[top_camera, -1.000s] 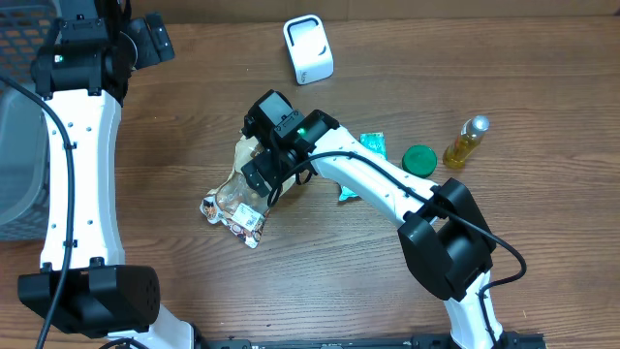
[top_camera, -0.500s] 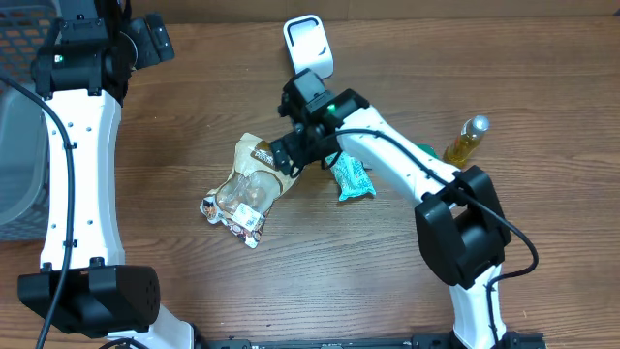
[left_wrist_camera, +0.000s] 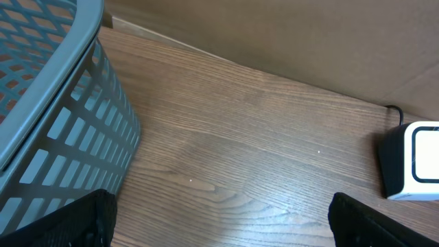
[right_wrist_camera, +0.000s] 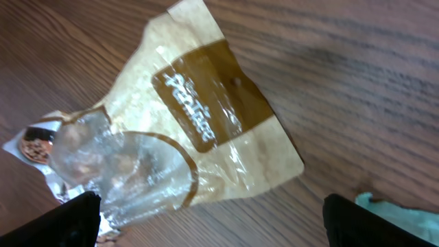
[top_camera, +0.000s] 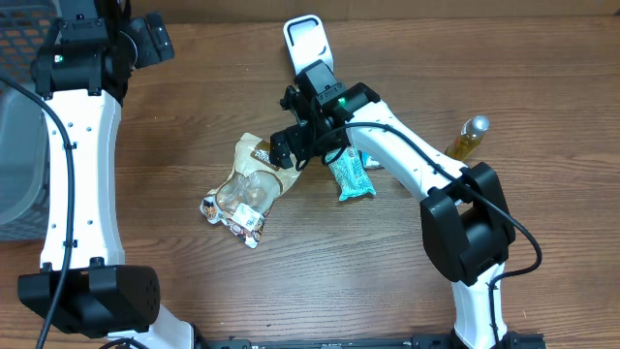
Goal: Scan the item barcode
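Observation:
A crinkled tan and clear snack bag lies flat on the wooden table; the right wrist view shows its brown label close below the camera. My right gripper hovers open just over the bag's upper right corner, its dark fingertips wide apart with nothing between them. To its right lies a teal packet, and its corner shows beside the right finger. The white scanner stands at the table's back. My left gripper is open at the far left back, empty, with the scanner at its right.
A grey mesh basket stands on the table's left side, its wall close to the left gripper. A small bottle of yellow liquid stands at the right. The right arm's white links cross above the table behind the teal packet.
My right gripper has pulled away from over the snack bag toward the back right, uncovering the bag and the teal packet. The left arm has stayed still.

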`<state>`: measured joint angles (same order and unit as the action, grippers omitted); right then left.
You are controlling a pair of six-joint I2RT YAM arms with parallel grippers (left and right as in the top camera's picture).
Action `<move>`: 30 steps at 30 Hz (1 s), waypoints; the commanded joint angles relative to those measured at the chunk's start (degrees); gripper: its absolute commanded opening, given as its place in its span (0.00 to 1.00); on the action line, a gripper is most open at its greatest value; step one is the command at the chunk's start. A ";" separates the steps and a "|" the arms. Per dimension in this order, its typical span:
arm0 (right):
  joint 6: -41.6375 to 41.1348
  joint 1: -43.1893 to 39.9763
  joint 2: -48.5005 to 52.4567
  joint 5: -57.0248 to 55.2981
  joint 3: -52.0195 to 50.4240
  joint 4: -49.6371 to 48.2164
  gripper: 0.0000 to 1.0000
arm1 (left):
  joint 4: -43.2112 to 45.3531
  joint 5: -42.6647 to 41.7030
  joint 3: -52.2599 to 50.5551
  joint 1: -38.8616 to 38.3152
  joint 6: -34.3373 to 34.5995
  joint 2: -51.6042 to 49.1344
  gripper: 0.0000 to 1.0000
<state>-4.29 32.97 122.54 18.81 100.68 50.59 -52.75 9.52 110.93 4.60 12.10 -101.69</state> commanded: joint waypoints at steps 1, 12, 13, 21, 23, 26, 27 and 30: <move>-0.17 0.17 0.68 1.92 -0.24 -1.62 1.00 | 0.22 0.52 0.50 0.26 0.81 -0.20 1.00; -0.17 0.39 0.96 1.90 -0.24 -3.39 1.00 | -10.51 -19.08 0.50 0.24 2.14 -0.20 1.00; -0.17 0.39 0.96 1.90 -0.24 -3.41 1.00 | -12.79 -20.00 0.44 0.24 2.38 -0.22 0.92; -0.17 0.39 0.98 1.90 -0.24 -5.79 1.00 | -24.44 -19.52 -7.58 -1.95 5.35 -0.44 0.04; -0.17 0.39 0.98 1.90 -0.24 -6.16 1.00 | -25.55 -19.50 -10.97 -2.67 5.95 -0.44 0.04; -0.17 0.39 0.98 1.90 -0.24 -6.40 1.00 | -26.10 -19.52 -16.83 -3.80 5.97 -0.48 0.04; -0.15 0.39 0.98 1.90 -0.24 -6.47 1.00 | -26.08 -19.50 -18.78 -4.22 5.95 -0.52 0.04; -0.15 0.39 1.16 1.92 -0.24 -6.86 1.00 | -24.87 -19.47 -25.57 -5.60 5.95 -0.66 0.04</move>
<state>-4.49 33.06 122.69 20.36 100.68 44.42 -78.48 -9.13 90.50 0.23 16.91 -101.86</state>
